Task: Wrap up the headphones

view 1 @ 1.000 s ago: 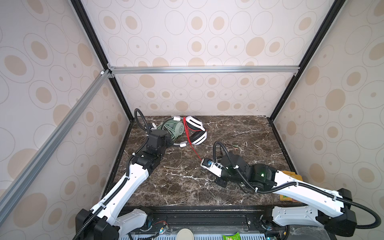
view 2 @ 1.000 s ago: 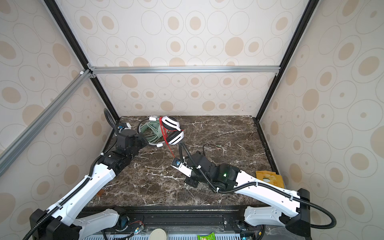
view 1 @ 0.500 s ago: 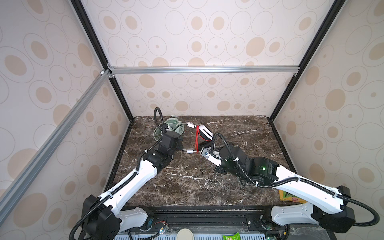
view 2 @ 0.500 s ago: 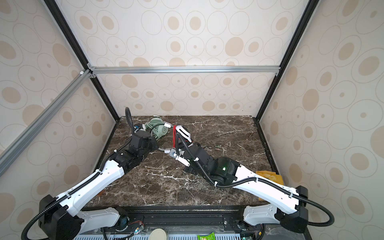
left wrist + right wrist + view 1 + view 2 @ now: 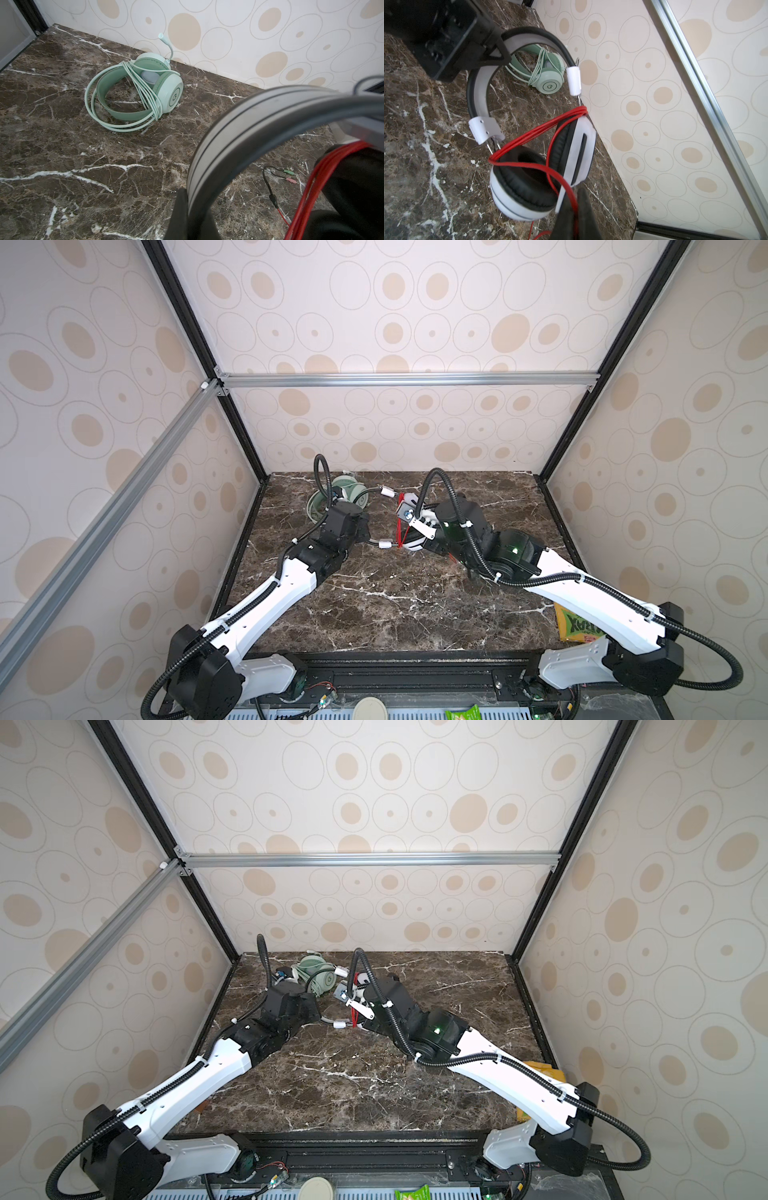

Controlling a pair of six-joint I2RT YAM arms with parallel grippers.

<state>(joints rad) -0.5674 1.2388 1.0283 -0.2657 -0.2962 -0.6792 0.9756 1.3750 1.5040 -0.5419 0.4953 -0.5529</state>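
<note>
Between the two grippers hang the white-and-black headphones [image 5: 517, 187]. The left gripper [image 5: 193, 216] is closed tight on the headband [image 5: 249, 116], which runs right through its black fingers [image 5: 178, 207]. The right gripper [image 5: 576, 218] is pinched on the thin red cable [image 5: 529, 135], and the cable slips down between its two dark fingertips [image 5: 586, 207].

Just past the right gripper's tips are the two ear cups [image 5: 579, 149]. One cup shows its soft black pad and the other one is seen from the side. A few red strands go across from one metal slider to the other, and one loop crosses in front of the cups. I cannot tell if the cups touch the table [image 5: 395, 605].

Well apart from the left gripper, out past the ear cups, the end of the cable lies on the brown stone table. It splits into two small plugs [image 5: 288, 175], one green and one pink.

Nearer to the left gripper, close beside it, the mint-green headphones [image 5: 166, 91] lie on the table right by the back wall [image 5: 270, 31]. The pale green cable [image 5: 91, 99] is wound round them many times, and a little microphone [image 5: 166, 43] sticks up from one cup.

Far from both grippers, next to the base of the right arm, a yellow snack bag [image 5: 575, 624] lies at the edge of the table.
</note>
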